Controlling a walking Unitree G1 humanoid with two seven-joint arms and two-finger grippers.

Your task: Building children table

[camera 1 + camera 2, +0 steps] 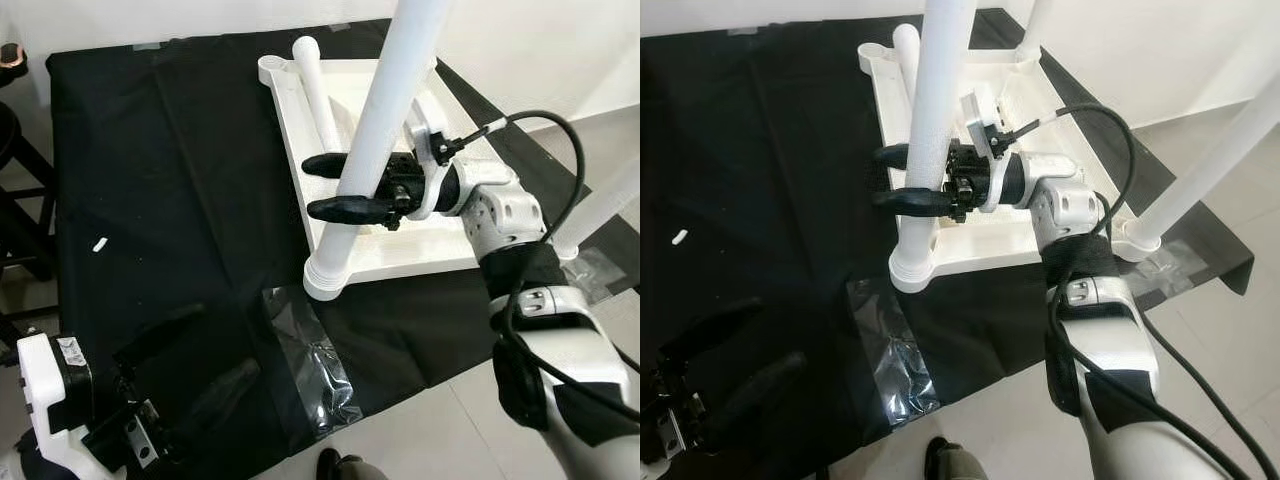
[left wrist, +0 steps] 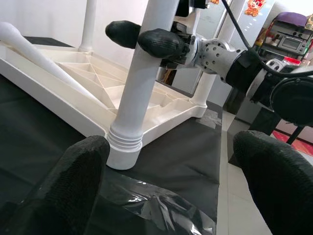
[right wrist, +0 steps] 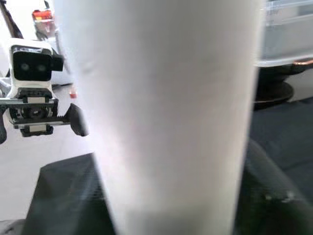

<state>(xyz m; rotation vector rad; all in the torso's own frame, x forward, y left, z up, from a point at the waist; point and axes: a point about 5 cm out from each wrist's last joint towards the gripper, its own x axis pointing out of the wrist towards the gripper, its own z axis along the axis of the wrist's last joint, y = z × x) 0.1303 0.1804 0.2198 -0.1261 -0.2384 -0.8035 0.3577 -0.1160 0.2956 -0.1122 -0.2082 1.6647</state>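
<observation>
White table leg [image 1: 385,120] stands at tabletop [image 1: 420,250] corner — right gripper [image 1: 335,185] clamps it.

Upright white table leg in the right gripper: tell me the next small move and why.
Probably turn the upright white plastic table leg further into its corner socket. The right gripper clamps it, and the moulded rings on its base show above the socket on the upturned white tabletop.

Black cloth [image 1: 150,150] under upturned white tabletop [image 1: 420,250]
</observation>
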